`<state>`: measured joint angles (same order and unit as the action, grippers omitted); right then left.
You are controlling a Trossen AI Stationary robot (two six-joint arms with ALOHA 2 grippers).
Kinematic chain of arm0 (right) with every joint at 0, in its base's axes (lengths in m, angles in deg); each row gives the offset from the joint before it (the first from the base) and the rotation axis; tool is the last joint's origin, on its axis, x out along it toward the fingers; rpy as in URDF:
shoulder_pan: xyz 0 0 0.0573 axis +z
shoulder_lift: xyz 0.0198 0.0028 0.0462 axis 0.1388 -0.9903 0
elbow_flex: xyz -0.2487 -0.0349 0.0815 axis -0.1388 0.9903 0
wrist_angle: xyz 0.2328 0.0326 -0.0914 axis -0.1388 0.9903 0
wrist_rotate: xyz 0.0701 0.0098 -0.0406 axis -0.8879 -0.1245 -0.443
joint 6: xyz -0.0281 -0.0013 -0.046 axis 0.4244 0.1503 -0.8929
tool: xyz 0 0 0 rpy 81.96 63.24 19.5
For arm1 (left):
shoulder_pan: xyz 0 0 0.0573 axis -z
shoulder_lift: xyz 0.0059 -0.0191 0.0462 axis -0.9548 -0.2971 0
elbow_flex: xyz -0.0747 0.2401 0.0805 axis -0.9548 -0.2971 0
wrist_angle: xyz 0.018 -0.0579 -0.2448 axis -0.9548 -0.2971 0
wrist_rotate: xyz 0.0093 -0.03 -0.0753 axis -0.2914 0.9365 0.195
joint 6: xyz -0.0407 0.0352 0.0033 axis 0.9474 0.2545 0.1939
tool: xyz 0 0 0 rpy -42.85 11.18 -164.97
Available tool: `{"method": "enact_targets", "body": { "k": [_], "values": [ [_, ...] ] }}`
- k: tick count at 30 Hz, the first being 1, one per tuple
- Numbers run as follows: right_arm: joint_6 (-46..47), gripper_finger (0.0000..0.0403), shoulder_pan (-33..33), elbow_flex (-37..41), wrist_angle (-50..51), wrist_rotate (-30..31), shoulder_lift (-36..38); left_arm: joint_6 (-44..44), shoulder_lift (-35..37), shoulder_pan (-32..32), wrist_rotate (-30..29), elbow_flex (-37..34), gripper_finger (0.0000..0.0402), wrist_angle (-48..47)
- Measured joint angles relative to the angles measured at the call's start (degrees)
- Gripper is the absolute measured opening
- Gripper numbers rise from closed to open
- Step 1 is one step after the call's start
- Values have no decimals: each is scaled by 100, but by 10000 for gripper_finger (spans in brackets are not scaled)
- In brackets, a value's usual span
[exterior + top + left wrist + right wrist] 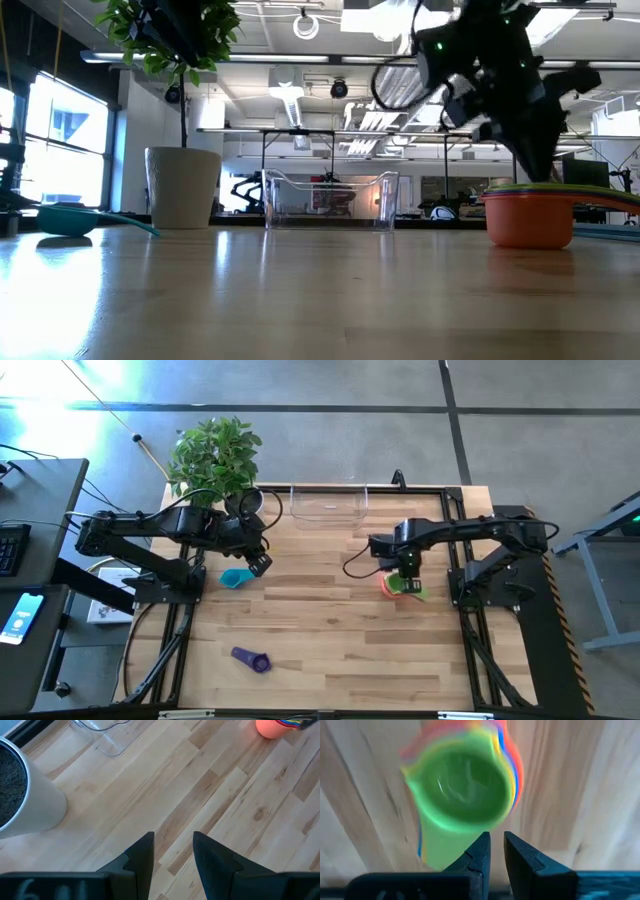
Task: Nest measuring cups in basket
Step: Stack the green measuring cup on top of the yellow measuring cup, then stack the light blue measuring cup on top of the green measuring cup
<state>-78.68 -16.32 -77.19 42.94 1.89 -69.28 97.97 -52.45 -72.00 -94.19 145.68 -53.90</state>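
A nested stack of measuring cups (398,588), orange outermost and green (462,790) innermost, stands on the table right of centre; it also shows in the low view (528,220). My right gripper (497,842) is right above it, its fingers all but shut with a thin slit between them, at the green cup's rim beside the handle. A teal cup (234,577) lies left of centre. My left gripper (260,563) hovers open and empty just beside it. A purple cup (252,658) lies near the front. The clear basket (328,505) stands empty at the far edge. My right gripper points down at the stack, its fingertips (482,845) by the green cup's rim (490,822). I cannot tell whether they touch it. Nothing shows between the fingers.
A white plant pot (183,187) with a leafy plant (213,455) stands at the far left, next to the basket. Bare wood lies between the stack and the basket and across the front half of the table.
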Motion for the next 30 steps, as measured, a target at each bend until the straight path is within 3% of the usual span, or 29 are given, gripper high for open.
{"method": "enact_targets", "body": {
  "k": [8,18,24,30],
  "values": [
    [418,46,-144,881,-39,12,-2,-59,0,1,0,0,126,-2],
    [464,46,-63,773,-165,-394,-2,-59,0,1,0,0,126,-4],
    [523,46,-79,770,-125,-274,-2,-59,0,2,0,0,126,-25],
    [866,46,-79,619,368,333,-2,142,-39,15,-17,0,126,-380]
  ]
}}
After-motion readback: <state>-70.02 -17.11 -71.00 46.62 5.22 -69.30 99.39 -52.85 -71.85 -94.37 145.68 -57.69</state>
